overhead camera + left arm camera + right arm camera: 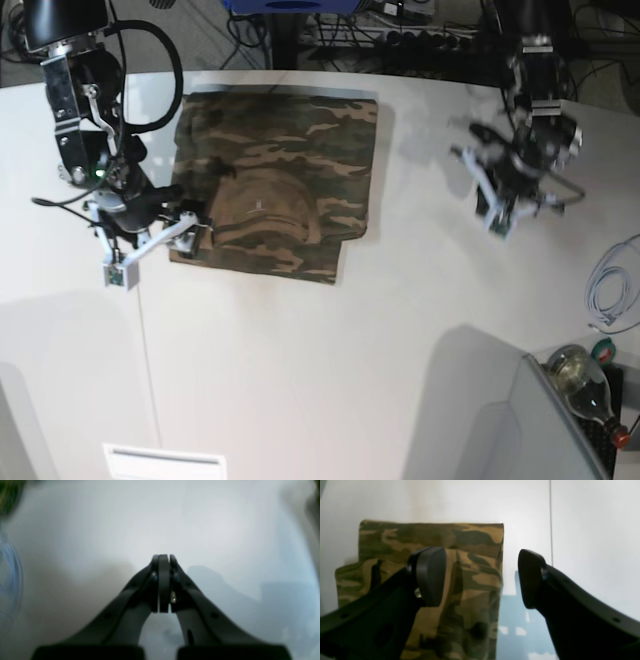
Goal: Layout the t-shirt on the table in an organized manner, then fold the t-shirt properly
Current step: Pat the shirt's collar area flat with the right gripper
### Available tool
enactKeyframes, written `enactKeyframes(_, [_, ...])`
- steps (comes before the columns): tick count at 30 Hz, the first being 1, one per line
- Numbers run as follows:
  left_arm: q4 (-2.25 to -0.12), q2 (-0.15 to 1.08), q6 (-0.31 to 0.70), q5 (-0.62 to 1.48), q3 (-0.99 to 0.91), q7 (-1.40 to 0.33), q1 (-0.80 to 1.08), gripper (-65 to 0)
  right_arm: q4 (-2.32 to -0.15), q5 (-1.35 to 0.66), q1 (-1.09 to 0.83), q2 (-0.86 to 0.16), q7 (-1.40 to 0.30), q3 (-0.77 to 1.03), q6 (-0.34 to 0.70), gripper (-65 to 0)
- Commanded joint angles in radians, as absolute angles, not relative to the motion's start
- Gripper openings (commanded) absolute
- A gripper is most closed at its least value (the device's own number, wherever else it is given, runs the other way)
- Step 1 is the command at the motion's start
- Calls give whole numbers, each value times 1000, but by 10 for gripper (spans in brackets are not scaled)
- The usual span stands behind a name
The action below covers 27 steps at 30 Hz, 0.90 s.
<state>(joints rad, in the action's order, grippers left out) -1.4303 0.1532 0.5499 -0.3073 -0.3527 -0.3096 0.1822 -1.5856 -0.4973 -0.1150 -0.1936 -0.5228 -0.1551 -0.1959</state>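
Right fingers (482,577) wide, empty, over shirt (270,160) edge at 7 o'clock; left fingers (163,583) closed, empty. 1-layer pinch could skew folds.

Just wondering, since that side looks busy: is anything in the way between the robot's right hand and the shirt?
Nothing visible is in the way. The right hand is open over the shirt's edge, with only bare table beside it.
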Motion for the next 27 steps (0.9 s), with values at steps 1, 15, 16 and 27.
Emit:
enactKeyframes(1, [-1448,157,547,-294,-366,-259,188,-650,-1596,-504,-104,-196,-504,-151,-186,-227])
enactKeyframes(15, [-1446,165,547,-24,-344,-257,257,-650,-1531,-509,-111,-196,-506,-153,-182,-381])
enactKeyframes(16, [-1446,165,547,-24,-328,-257,257,-650,-1534,-510,-113,-196,-506,-151,-182,-464])
enactKeyframes(27, [-1446,159,541,-16,-219,-257,251,-650,-1664,-510,-194,-202,-509,-148,-182,-611])
